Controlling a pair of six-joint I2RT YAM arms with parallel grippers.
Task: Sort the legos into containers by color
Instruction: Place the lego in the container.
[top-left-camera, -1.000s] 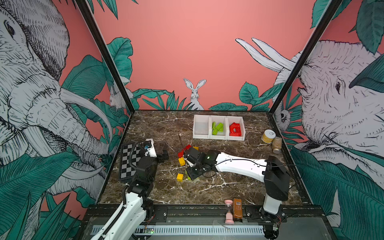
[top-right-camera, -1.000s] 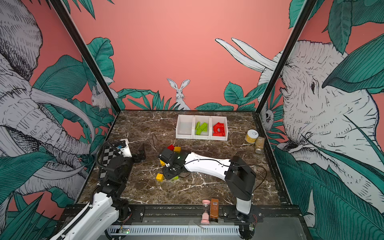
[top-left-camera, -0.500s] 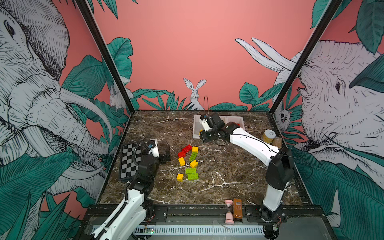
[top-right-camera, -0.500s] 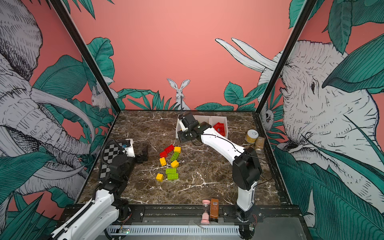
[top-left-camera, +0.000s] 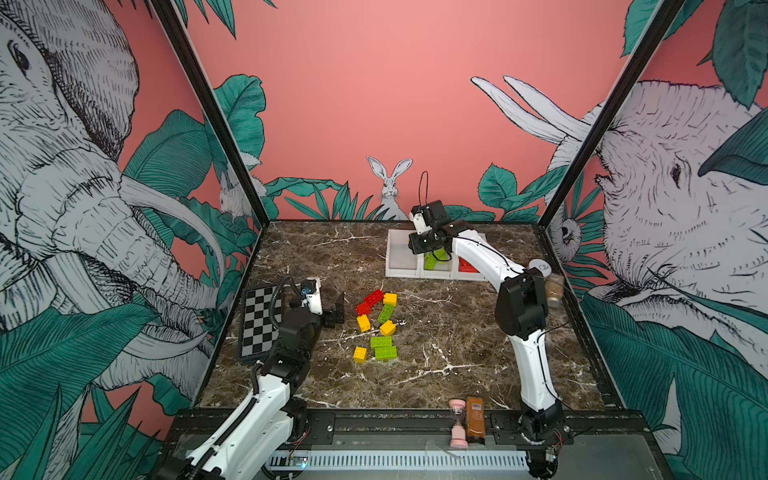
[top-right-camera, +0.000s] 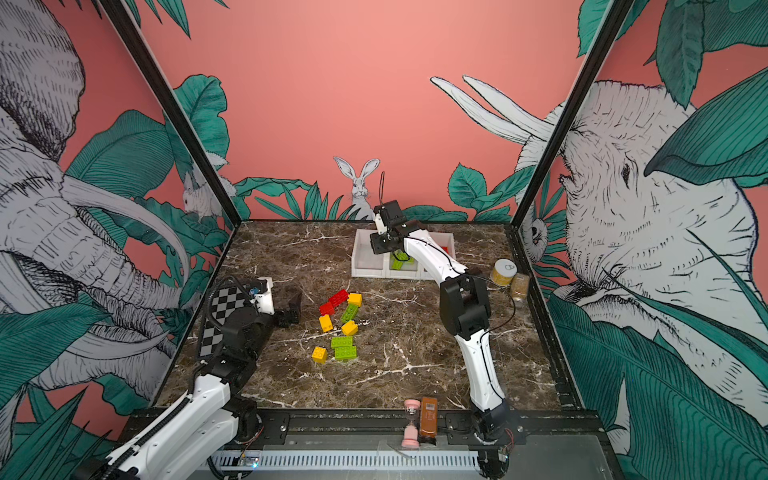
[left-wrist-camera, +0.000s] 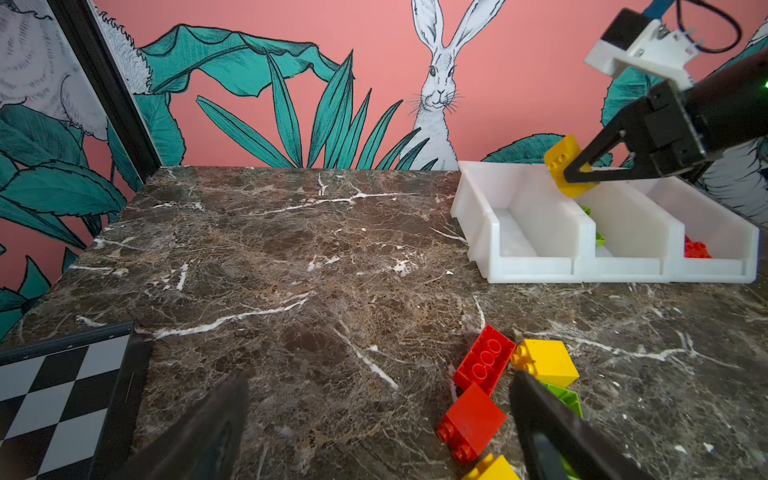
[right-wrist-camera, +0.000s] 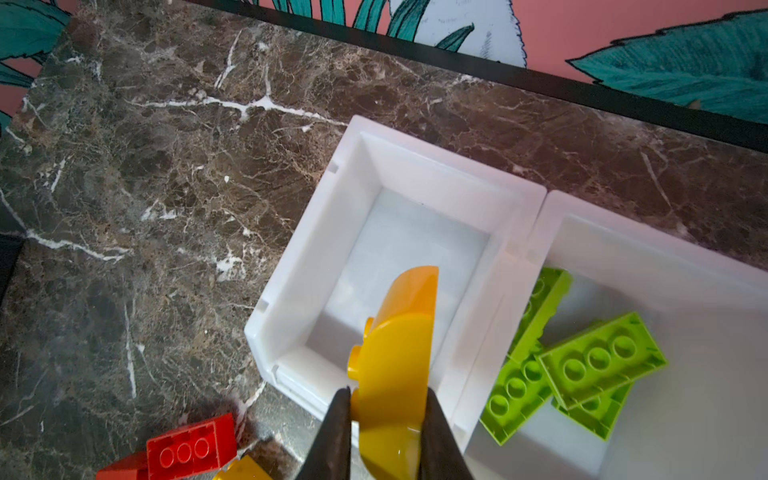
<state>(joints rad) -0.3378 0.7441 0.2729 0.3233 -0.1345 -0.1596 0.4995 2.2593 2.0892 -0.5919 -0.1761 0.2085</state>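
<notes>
Right claw (right-wrist-camera: 386, 395) clamping yellow lego (right-wrist-camera: 399, 340) above end container (right-wrist-camera: 291, 299), left claw (left-wrist-camera: 376, 382) wide apart near loose legos (left-wrist-camera: 484, 365)

red, yellow and lime green legos (top-left-camera: 387, 312), white containers (top-left-camera: 401, 272), brown white-veined marble table (top-left-camera: 457, 332), black-and-white checkerboard (top-left-camera: 257, 320)

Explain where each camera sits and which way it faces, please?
Both top views: high in front, looking down across the table; left arm and right arm show.
Left wrist: low on the left arm, facing the containers; open left gripper shows.
Right wrist: above the containers, looking down; right gripper, shut on a yellow lego, shows.
Shared: both wrist views show that lego and the containers.
</notes>
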